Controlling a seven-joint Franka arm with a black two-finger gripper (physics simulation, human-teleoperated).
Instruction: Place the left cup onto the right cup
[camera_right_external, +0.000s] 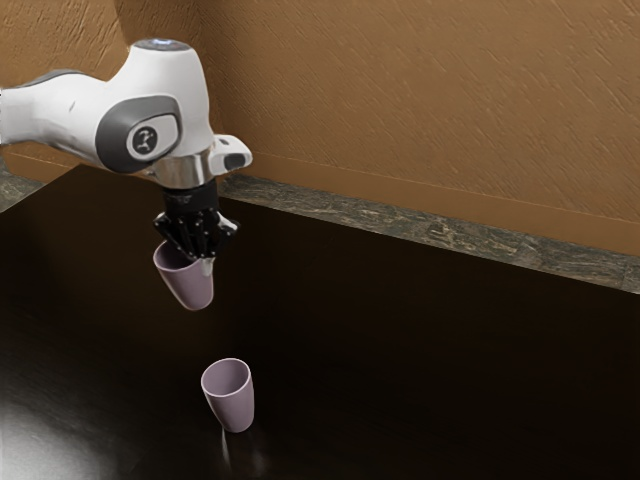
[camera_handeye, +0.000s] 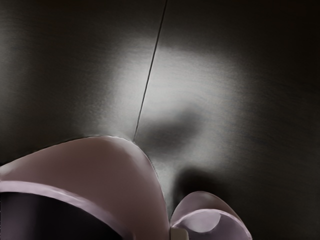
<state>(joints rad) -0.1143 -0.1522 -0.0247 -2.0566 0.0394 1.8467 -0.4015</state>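
Up in the air: the gripper (camera_right_external: 197, 250) pinches the lifted cup (camera_right_external: 188, 282) by its rim, fingertips partly hidden, hanging tilted above the standing cup (camera_right_external: 230, 395) on the dark table (camera_right_external: 450, 380); wrist view crops both cups

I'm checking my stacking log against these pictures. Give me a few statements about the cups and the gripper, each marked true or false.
1. The gripper has the held cup lifted clear of the table. True.
2. The other cup lies on its side. False: it stands mouth up on the table.
3. The held cup already sits in the other cup. False: they are apart, with the held cup higher and toward the exterior view's left.
4. Both cups are mauve. True.
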